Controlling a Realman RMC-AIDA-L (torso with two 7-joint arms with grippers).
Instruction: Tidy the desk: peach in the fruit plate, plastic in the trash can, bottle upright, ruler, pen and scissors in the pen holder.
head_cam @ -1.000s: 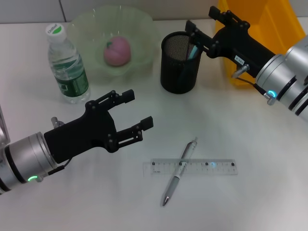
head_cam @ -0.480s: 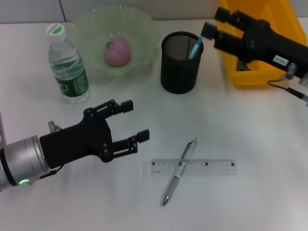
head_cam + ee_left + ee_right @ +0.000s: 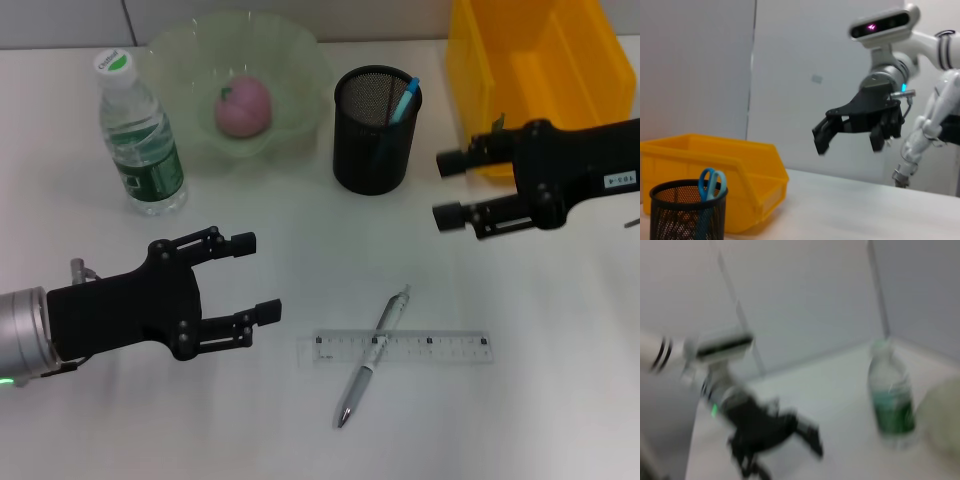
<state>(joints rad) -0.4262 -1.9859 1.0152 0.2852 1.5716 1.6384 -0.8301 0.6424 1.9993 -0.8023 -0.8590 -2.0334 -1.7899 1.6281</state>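
1. Since a second ago the right gripper point(image 3: 452, 188) has swung off the pen holder point(image 3: 375, 130) and now hangs over bare worktop point(image 3: 560, 330) just in front of the yellow bin point(image 3: 530, 80), while the left gripper point(image 3: 245, 277) has drawn back toward the robot's own side
2. Both sets of jaws stand apart and hold nothing; the right pair is seen open in the left wrist view too (right gripper point(image 3: 847, 137) hanging in the air above the worktop)
3. From the right jaws, the pen point(image 3: 374, 357) and the ruler point(image 3: 396, 346) lie nearer the robot and toward its left; from the left jaws they lie toward its right, at about the same nearness to the robot. Neither arm is plainly closer, though the left jaws already point that way
4. Ruler: flat, long axis across the worktop from left to right
5. Pen: lies across the ruler and touches it, long axis on a slant, tip toward the robot, clip end away and to its right
6. Farther out, the scissors point(image 3: 403, 101) stand in the pen holder, the peach point(image 3: 244, 106) sits in the fruit plate point(image 3: 180, 60), and the bottle point(image 3: 139, 135) stands upright; pen and ruler look like the items left
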